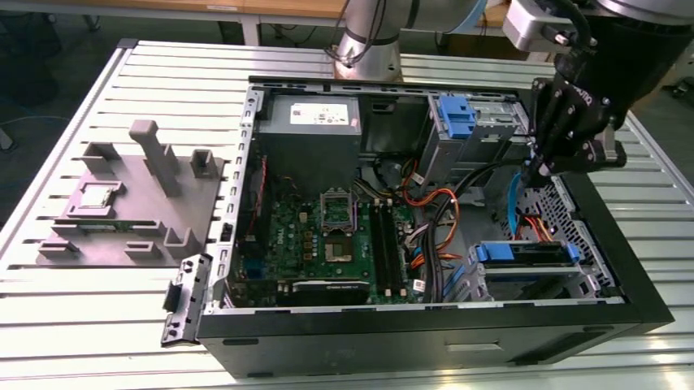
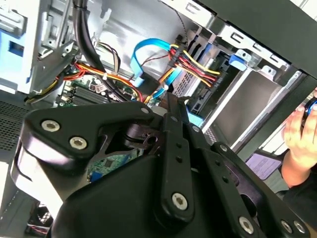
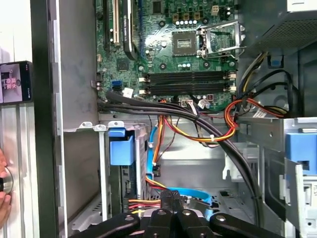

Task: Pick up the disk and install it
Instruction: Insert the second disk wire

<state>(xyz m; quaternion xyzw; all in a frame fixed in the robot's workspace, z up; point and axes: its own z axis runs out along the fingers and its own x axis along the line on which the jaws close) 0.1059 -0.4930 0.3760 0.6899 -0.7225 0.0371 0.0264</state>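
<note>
Your gripper (image 1: 539, 173) hangs inside the computer case (image 1: 434, 335), fingers pressed together and holding the blue cable. The disk (image 1: 529, 253) sits in the case's lower drive bay, below the gripper toward the case's front wall, its long axis left to right in the exterior view.

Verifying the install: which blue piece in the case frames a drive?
The disk, standing on edge lower in the exterior view, blue-framed; the upper blue bracket lies flat.
</note>
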